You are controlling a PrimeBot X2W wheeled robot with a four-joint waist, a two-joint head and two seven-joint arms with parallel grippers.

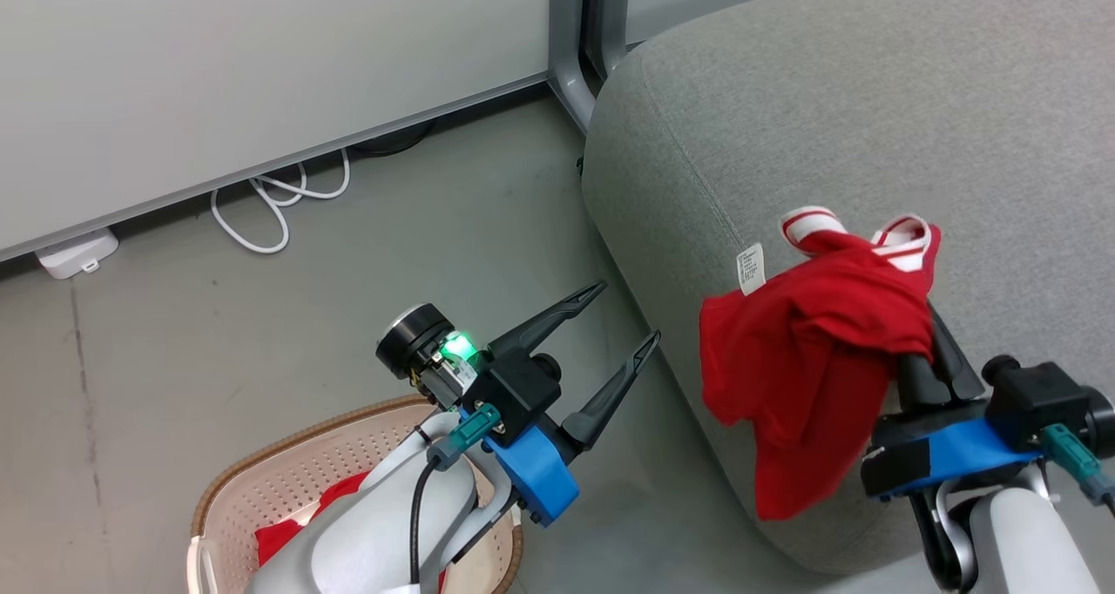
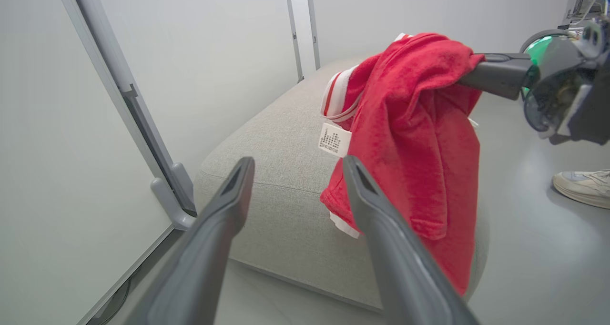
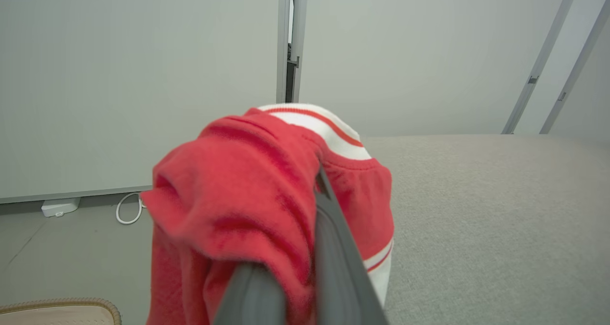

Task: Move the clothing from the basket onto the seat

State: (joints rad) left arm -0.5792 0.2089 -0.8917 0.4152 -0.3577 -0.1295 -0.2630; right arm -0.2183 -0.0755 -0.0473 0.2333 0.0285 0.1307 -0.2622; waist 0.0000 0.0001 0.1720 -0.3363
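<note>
One red garment with white striped trim and a white label tag hangs bunched from my right gripper, which is shut on it above the front corner of the grey sofa. In the right wrist view the garment drapes over the fingers, with the sofa beyond. My left gripper is open and holds nothing, over the floor between the cream basket and the sofa. A second red garment lies in the basket, partly hidden by my left arm. From the left wrist, the hanging garment shows past the open left gripper.
A grey wall panel with a metal post foot stands behind the sofa. A white cable and a small white box lie along the wall's base. A person's shoe rests on the floor beyond the sofa.
</note>
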